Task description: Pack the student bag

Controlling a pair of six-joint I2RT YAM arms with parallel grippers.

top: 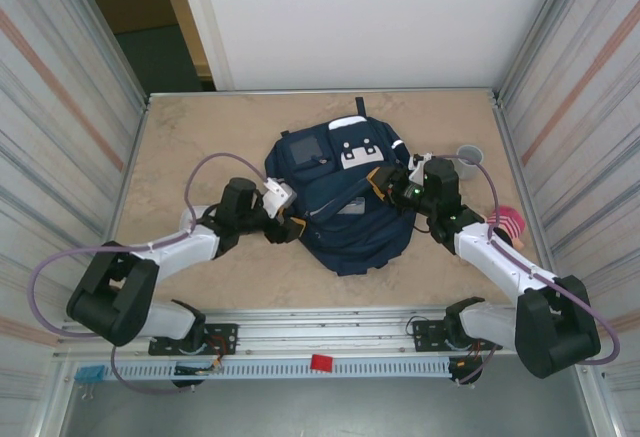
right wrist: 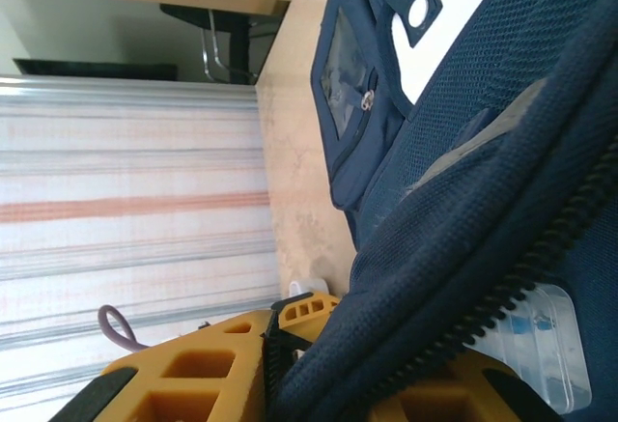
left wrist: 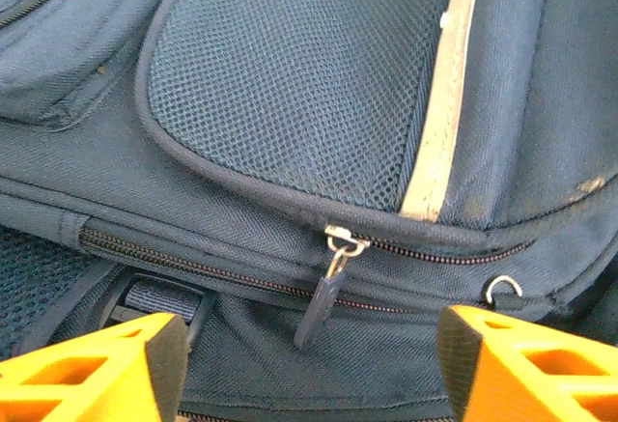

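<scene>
Left end effector (left wrist: 309, 333) with fingers (left wrist: 116, 369) spread; right end effector (top: 380, 181) tight on the student bag (top: 350, 239).

Left gripper (left wrist: 309, 345): finger bases cut off by bottom edge of left wrist view. Right gripper (right wrist: 338, 388): tips buried in backpack (right wrist: 454, 200) fabric, grip unclear. Clear plastic case (right wrist: 541, 345) half hidden inside zip opening. Pink object (top: 511, 223) behind right arm, too small to identify.
</scene>
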